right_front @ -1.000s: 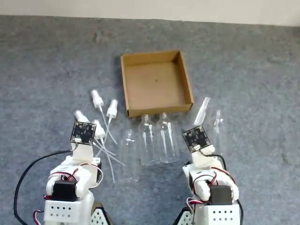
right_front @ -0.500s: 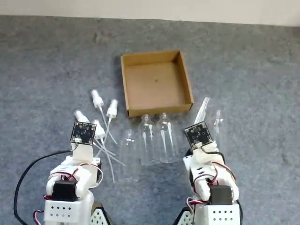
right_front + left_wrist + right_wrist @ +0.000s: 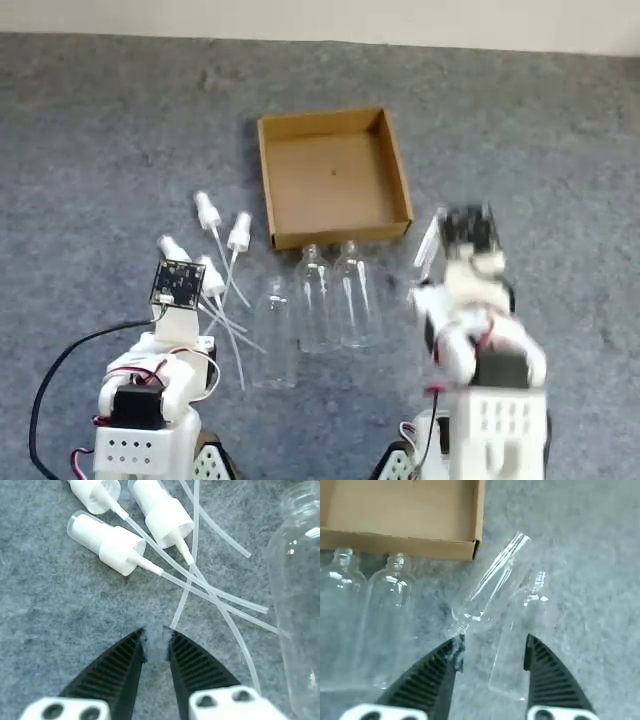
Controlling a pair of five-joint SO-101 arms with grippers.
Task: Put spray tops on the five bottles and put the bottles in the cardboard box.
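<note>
The cardboard box [image 3: 335, 232] lies open and empty at the table's middle. Three clear bottles [image 3: 314, 298] lie side by side just in front of it. Two more clear bottles [image 3: 490, 580] lie crossed to the right of the box. My right gripper [image 3: 491, 647] hovers open over them, and one bottle's base [image 3: 512, 650] lies between its fingers. Several white spray tops [image 3: 107, 542] with long thin tubes lie left of the bottles. My left gripper [image 3: 156, 642] rests just short of them, fingers almost together with nothing between them.
Grey carpet covers the table. The tubes [image 3: 220, 600] of the spray tops cross one another and reach up to the leftmost bottle [image 3: 297, 580]. There is free carpet left of the spray tops and right of the two bottles.
The right arm has swung forward and now stands over the two bottles right of the box. The left arm has not moved.
</note>
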